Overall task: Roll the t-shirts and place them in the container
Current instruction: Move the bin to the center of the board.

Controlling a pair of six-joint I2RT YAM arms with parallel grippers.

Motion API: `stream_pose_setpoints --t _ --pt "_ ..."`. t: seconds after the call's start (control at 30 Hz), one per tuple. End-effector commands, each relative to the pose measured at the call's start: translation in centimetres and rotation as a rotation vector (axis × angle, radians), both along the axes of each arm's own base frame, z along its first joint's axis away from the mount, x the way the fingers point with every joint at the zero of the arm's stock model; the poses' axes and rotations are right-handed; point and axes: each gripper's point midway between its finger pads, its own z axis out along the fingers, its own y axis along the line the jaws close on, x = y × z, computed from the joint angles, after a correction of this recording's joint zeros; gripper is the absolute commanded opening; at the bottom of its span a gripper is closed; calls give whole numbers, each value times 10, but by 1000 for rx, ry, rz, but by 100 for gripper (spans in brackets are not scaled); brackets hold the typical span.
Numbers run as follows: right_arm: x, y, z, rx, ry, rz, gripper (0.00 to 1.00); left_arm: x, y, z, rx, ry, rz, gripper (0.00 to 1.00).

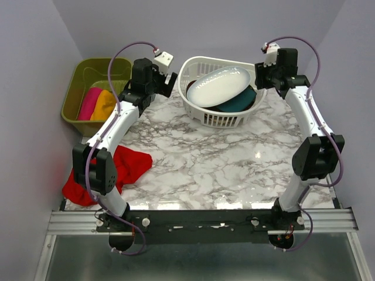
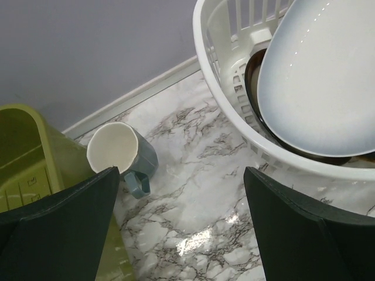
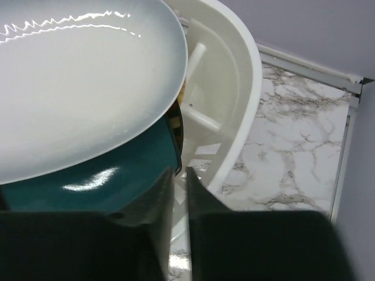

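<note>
Two rolled t-shirts, the pink tee (image 1: 89, 100) and the orange tee (image 1: 104, 105), lie side by side in the green bin (image 1: 79, 76) at the far-left corner of the marble table (image 1: 222, 164). The red t-shirt (image 1: 132, 163) lies crumpled and unrolled at the near-left corner, part of it hidden behind my left arm (image 1: 117, 126).

At the far middle, the white basket (image 1: 220, 117) holds a white oval plate (image 1: 218, 86) tilted over a teal dish (image 1: 240, 102). A darker dish sits beneath them.

Only my left wrist camera shows the grey-blue mug (image 2: 120, 153), upright on the marble between bin and basket. From above, my wrist covers it. My left gripper (image 2: 181, 199) hangs over that gap with its jaws spread wide and nothing between them.

My right wrist camera looks down on the plate lapping over the teal dish inside the basket's wall. My right gripper (image 3: 177, 178) sits at the basket's right rim with its jaws narrowed to a slit. They may be pinching the rim, but I cannot tell from this angle.
</note>
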Motion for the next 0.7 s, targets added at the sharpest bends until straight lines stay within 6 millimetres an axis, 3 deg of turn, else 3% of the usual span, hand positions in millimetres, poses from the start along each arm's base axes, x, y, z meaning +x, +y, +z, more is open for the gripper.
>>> stream_pose_setpoints --t 0.0,0.07,0.13,0.23,0.43,0.47,0.53,0.57,0.6,0.63,0.67 --pt "15 8 -29 -52 56 82 1 -20 -1 13 8 -21 -52 99" --pt "20 4 -34 -74 70 75 1 -25 1 9 46 -25 -73 99" --pt "24 0 -60 -102 135 64 1 -27 4 5 66 -28 -75 99" --pt "36 -12 -81 -165 168 21 1 -31 8 2 65 -30 -61 99" --pt "66 -47 -97 -312 119 -120 1 -38 6 -12 17 17 -50 99" --pt "71 -54 -108 -343 131 -141 1 -39 4 -18 13 29 -59 99" --pt "83 -62 -102 -365 99 -174 1 -40 -1 -29 4 55 -81 98" --pt "87 -70 -104 -387 103 -202 1 -40 -10 -44 2 92 -132 94" --pt "88 -76 -122 -402 148 -211 1 -41 -14 -55 13 118 -164 91" --pt "98 -80 -107 -401 114 -232 1 -40 -19 -61 10 135 -194 87" --pt "100 -87 -110 -408 125 -258 1 -38 -26 -82 6 183 -224 80"
